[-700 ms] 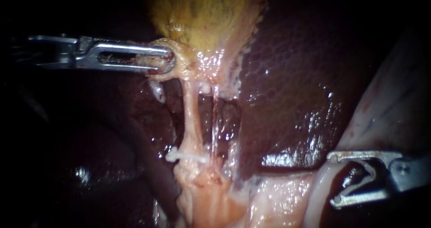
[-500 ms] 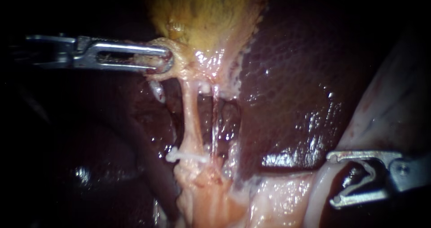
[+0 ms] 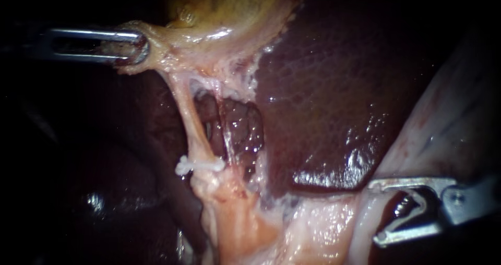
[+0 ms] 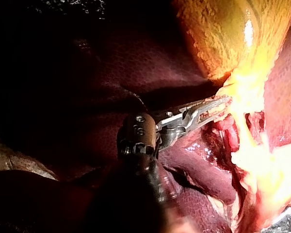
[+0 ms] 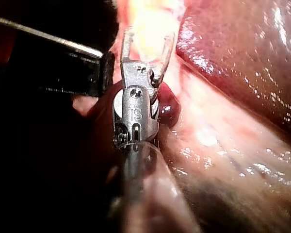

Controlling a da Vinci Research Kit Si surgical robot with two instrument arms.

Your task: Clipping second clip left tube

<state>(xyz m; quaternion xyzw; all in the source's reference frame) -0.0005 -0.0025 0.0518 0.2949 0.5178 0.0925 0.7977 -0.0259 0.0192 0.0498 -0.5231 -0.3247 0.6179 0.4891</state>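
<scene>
With slotted steel left instrument [image 3: 133,47] clamped on pale gallbladder-neck tissue [image 3: 156,59], hold thin pink left tube [image 3: 189,120] taut; bring silver right instrument [image 3: 380,212], agape and well apart, squarely across it above white clip [image 3: 201,165].

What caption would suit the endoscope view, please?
Left instrument grips pale tissue below yellow gallbladder; white clip on stretched tube; right instrument open.

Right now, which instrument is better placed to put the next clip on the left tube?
Right. The right instrument holds an open clip, its open jaws facing the left tube, which bears one clip. The left instrument is shut on the gallbladder at its edge, stretching that tube.
</scene>
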